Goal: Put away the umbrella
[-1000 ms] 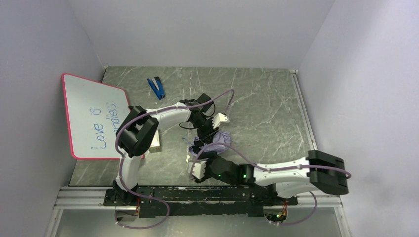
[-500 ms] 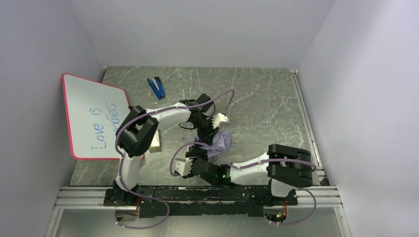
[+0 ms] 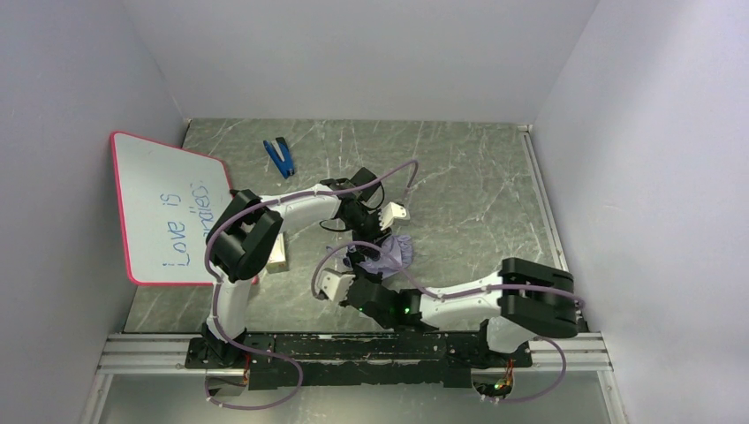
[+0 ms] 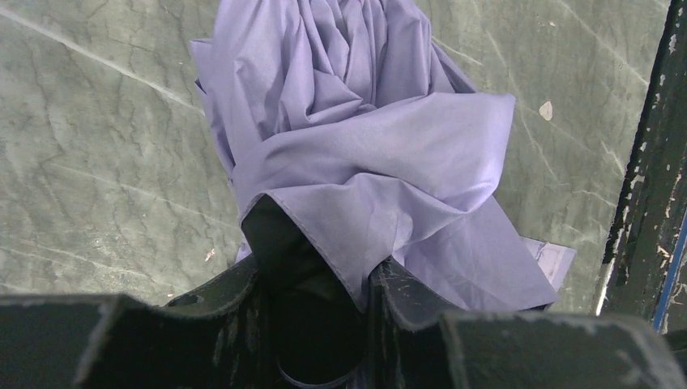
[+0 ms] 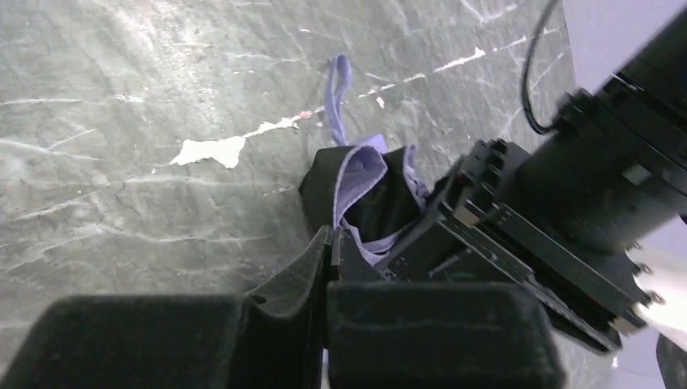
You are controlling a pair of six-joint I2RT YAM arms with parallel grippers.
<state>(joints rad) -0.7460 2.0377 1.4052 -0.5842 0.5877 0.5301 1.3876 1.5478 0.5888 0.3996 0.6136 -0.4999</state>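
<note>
**Two arms at one umbrella (image 3: 391, 253)**

Near the middle of the marbled tabletop (image 3: 468, 185), the umbrella lay as a crumpled bundle of pale lavender fabric, with its dark inner side showing at the near end. The left claw (image 4: 316, 284) was grasping that end, one finger on either side of the gathered cloth. The right claw (image 5: 330, 243) was clenched, its fingers pressed flat together right at a lavender fabric edge. Whether it pinched any cloth could not be told. A thin closure strap (image 5: 339, 89) lay on the stone beyond the bundle. Well off to the left, a pink-framed whiteboard (image 3: 168, 208) leaned against the wall. A small blue tool (image 3: 279, 156) sat near the back of the tabletop.
</note>
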